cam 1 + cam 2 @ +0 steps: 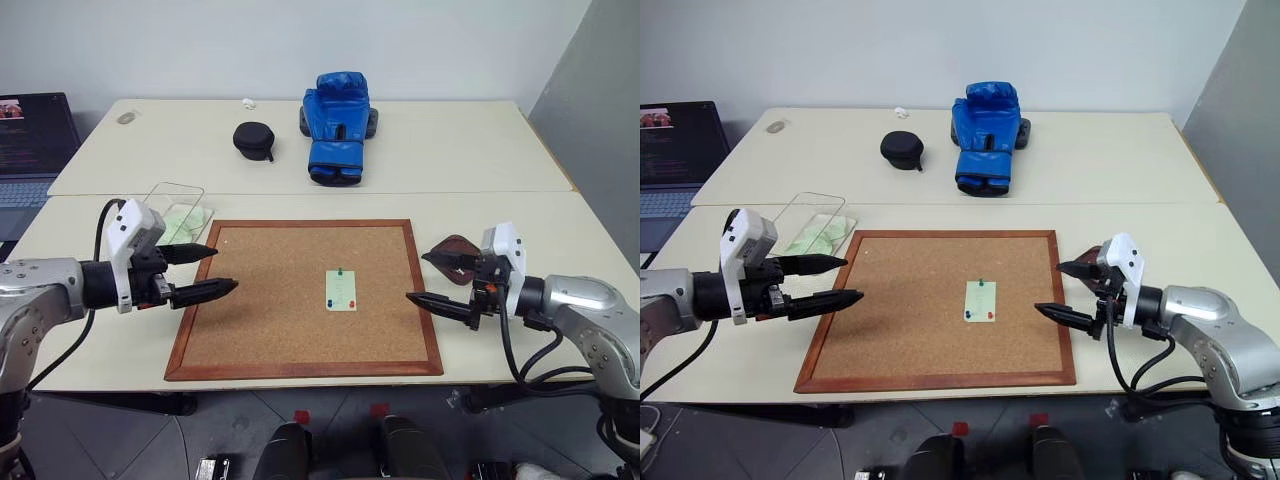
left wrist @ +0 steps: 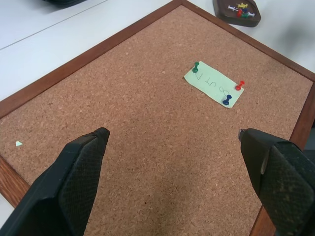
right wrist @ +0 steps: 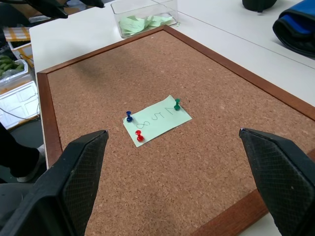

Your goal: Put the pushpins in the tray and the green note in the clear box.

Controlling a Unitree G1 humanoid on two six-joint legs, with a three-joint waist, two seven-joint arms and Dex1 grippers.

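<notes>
We open on the left end effector (image 1: 205,272), its two black fingers spread wide apart and holding nothing, poised over the left edge of the cork board (image 1: 270,300). Across from it, the right end effector (image 1: 438,278) matches it: two fingers parted wide, nothing between them, hanging just off the board's right edge.

Between the two we have one green note (image 3: 156,119) lying flat on the cork, right of the board's centre. We count three pushpins in it: a green pin (image 3: 176,103) at the note's far end, a blue pin (image 3: 129,116) and a red pin (image 3: 140,136) side by side at the near end. We can also make out some handwriting on the paper.

Moving outward, one tray (image 1: 458,250) sits on the surface just beside the board's right edge, partly behind the right fingers; in the left wrist view we see several loose pins already in it, too small to count. One clear box (image 3: 142,14) stands off the board's far left corner, with pale green slips inside.

Farther back on the surface we spot one blue boxing glove (image 1: 336,125), one round black case (image 1: 254,140), and a laptop (image 1: 30,140) at the far left.
</notes>
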